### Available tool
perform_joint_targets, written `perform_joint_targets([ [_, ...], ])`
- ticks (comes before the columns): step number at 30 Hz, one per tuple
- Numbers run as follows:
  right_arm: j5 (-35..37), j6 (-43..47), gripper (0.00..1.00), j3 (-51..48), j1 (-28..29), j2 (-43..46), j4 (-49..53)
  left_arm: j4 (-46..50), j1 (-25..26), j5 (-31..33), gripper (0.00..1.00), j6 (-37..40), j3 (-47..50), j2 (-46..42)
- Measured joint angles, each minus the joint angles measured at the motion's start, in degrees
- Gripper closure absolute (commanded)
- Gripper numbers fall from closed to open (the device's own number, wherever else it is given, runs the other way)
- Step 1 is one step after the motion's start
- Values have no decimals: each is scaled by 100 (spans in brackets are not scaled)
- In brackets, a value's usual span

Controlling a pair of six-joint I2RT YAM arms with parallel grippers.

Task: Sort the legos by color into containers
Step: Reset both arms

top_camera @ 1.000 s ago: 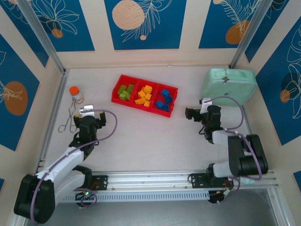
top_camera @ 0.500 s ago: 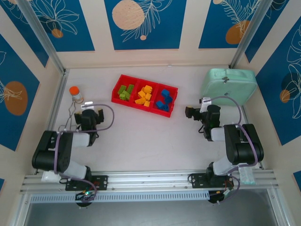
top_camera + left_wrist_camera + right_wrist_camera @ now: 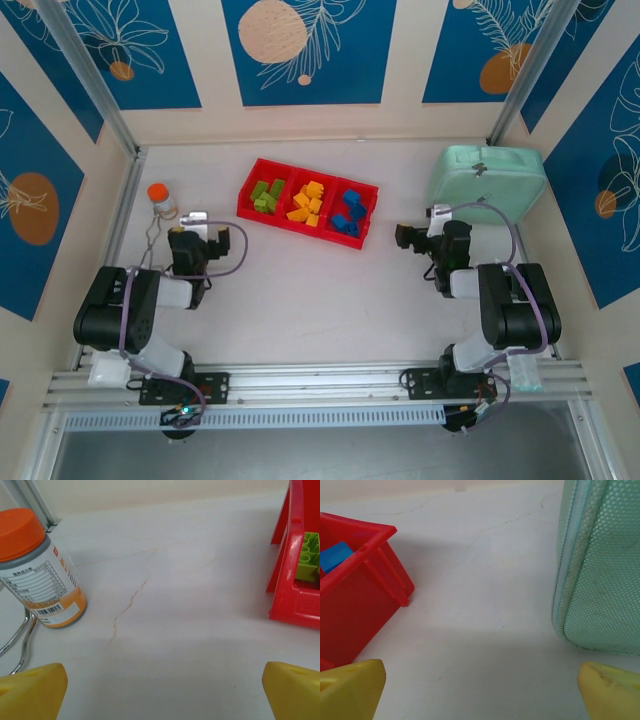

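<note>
Grippers both spread wide, holding nothing. Left gripper [image 3: 198, 238] [image 3: 162, 695] sits low over the tabletop [image 3: 320, 290], yellow fingertips [image 3: 30, 690] blunt and smooth, with bare pale marbled surface ahead of it. Just left of it is a bottle [image 3: 162, 199] [image 3: 40, 575]: upright cylinder, orange cap, printed label, with a thin metal scissors-like tool [image 3: 17, 640] at its base. To its right is the corner of the red tray [image 3: 245, 195] [image 3: 292, 600], glossy plastic with slanted walls.

Right gripper [image 3: 428, 236] [image 3: 480, 690] is also low, in an open lane between the tray's right end wall [image 3: 355, 610] and the mint-green case [image 3: 488, 185] [image 3: 605, 565], which has a rounded edge, dimpled woven texture and a zipper seam.

All legos seen are inside the tray, sorted: green legos [image 3: 265, 195] in the left compartment, yellow legos [image 3: 307, 203] in the middle, blue legos [image 3: 348, 215] in the right. Small blocky studded bricks. There is wide free tabletop near the tray, and the far edge is close to the back wall.
</note>
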State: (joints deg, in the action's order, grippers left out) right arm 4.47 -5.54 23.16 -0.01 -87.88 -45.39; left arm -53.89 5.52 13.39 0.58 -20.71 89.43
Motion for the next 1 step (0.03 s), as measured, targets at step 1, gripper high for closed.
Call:
perform_joint_targets([
  [1, 0, 0, 1, 0, 0, 0, 0, -13, 0, -11, 1, 0, 0, 2],
])
